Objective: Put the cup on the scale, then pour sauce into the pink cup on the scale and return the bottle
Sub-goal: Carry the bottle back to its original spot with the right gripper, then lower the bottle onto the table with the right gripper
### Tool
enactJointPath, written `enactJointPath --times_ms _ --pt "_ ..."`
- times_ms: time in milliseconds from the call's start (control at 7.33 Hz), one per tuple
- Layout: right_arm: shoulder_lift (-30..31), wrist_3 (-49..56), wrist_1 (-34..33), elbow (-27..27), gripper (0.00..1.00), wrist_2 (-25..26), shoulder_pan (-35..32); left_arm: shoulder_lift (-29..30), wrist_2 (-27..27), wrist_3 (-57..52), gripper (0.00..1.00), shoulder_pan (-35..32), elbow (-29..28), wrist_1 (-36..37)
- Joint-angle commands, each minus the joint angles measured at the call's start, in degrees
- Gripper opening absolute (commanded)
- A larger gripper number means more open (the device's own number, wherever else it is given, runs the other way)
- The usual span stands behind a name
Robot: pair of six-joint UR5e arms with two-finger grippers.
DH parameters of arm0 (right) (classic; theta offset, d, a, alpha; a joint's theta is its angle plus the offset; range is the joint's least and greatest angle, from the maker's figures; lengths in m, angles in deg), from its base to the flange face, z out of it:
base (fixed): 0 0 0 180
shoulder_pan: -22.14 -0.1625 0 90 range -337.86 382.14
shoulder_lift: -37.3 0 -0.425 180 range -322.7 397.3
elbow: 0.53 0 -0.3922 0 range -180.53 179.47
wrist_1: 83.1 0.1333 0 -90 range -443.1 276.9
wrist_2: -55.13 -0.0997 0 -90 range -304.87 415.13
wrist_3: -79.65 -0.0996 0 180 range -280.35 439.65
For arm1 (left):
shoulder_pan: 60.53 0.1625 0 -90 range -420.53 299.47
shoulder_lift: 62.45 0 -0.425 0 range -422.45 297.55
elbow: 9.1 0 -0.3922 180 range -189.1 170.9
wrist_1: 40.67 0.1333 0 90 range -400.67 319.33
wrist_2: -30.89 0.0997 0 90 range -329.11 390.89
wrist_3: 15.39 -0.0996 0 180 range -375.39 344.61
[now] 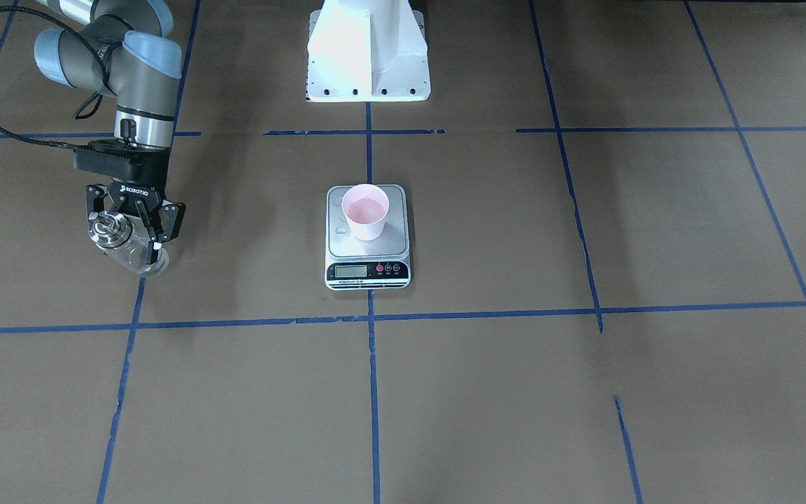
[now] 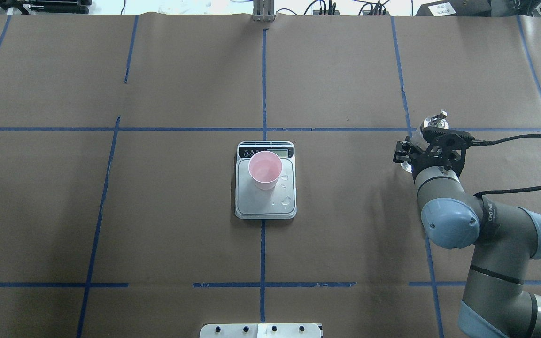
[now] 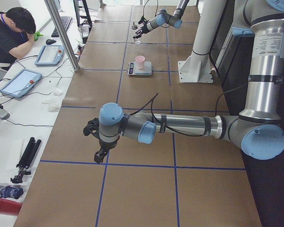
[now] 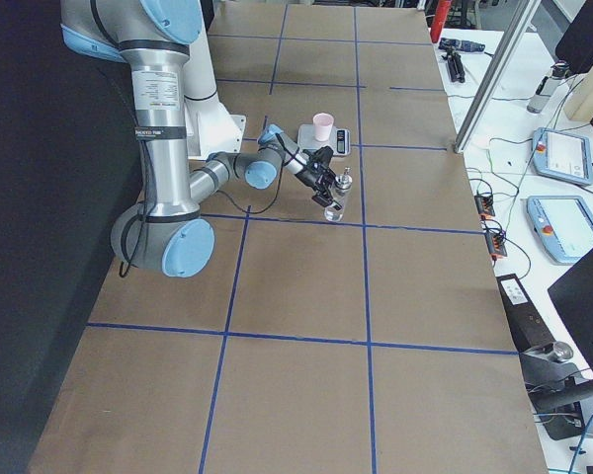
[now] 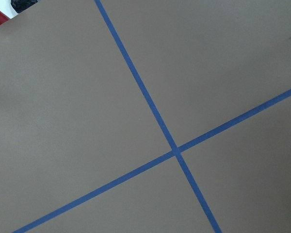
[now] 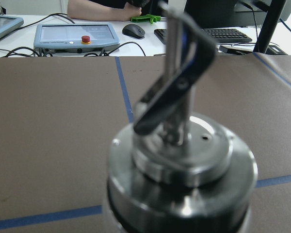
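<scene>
The pink cup stands upright on the silver scale at the table's middle, also in the overhead view as cup on scale. A few drops lie on the platform. My right gripper is shut on the clear glass bottle, far to the cup's side and low over the table. Its silver collar and spout fill the right wrist view. My left gripper shows only in the exterior left view; it is open.
The white robot base stands behind the scale. Blue tape lines grid the brown table. An operator and tablets are at the side desk. The left wrist view shows table, tape and a bit of the side desk with red and black things.
</scene>
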Motion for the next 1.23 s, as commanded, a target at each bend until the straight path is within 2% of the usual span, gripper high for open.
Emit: enactJointPath --times_ms 0,409,1091 --pt "0.3 -1.7 0.0 -0.2 0.00 -0.1 0.4 0.1 0.0 0.0 1.00 0.0 0.1 0.0" --pt "0.4 -1.9 0.0 -0.1 0.00 -2.6 0.5 0.1 0.0 0.0 1.00 0.0 0.1 0.0" --pt "1.2 -1.8 0.0 0.5 0.00 -2.8 0.5 0.2 0.0 0.0 1.00 0.0 0.1 0.0"
